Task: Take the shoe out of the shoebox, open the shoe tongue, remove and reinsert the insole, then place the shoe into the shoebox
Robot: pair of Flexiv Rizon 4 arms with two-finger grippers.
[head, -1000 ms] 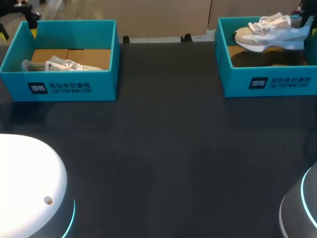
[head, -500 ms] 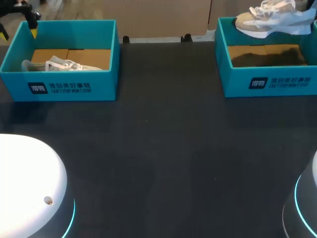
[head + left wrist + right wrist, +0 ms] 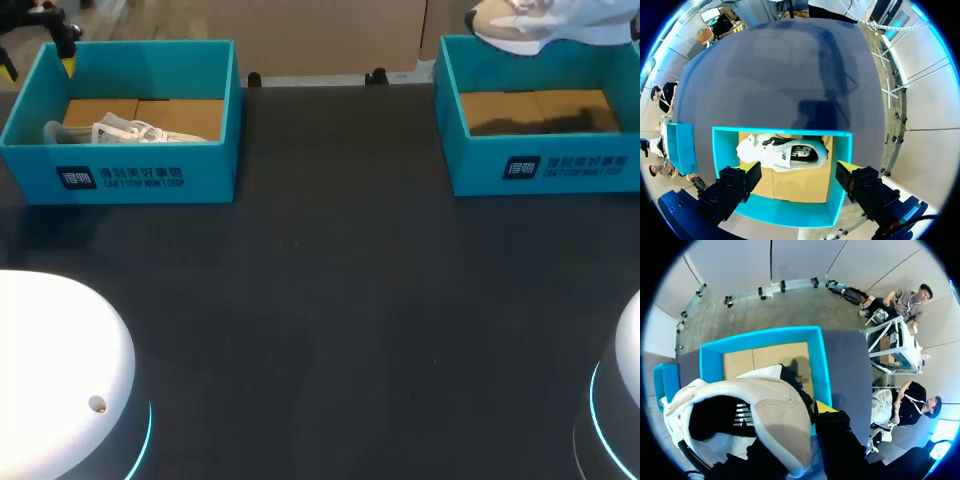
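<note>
1. Head: white-and-beige mesh sneaker (image 3: pixel 540 20) has risen clear above right teal cardboard shoebox (image 3: pixel 540 165).
2. Left wrist: my left gripper (image 3: pixel 799 175) spread over second white sneaker (image 3: pixel 785 154), boxed.
3. Right wrist: my right gripper (image 3: pixel 785 420) pinching sneaker's heel wall. Looks light, soft upper; stiff heel likely the best hold.

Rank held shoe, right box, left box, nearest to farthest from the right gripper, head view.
1. held shoe, clamped in the right gripper, far right corner.
2. right box, directly below it.
3. left box, far across the table.
</note>
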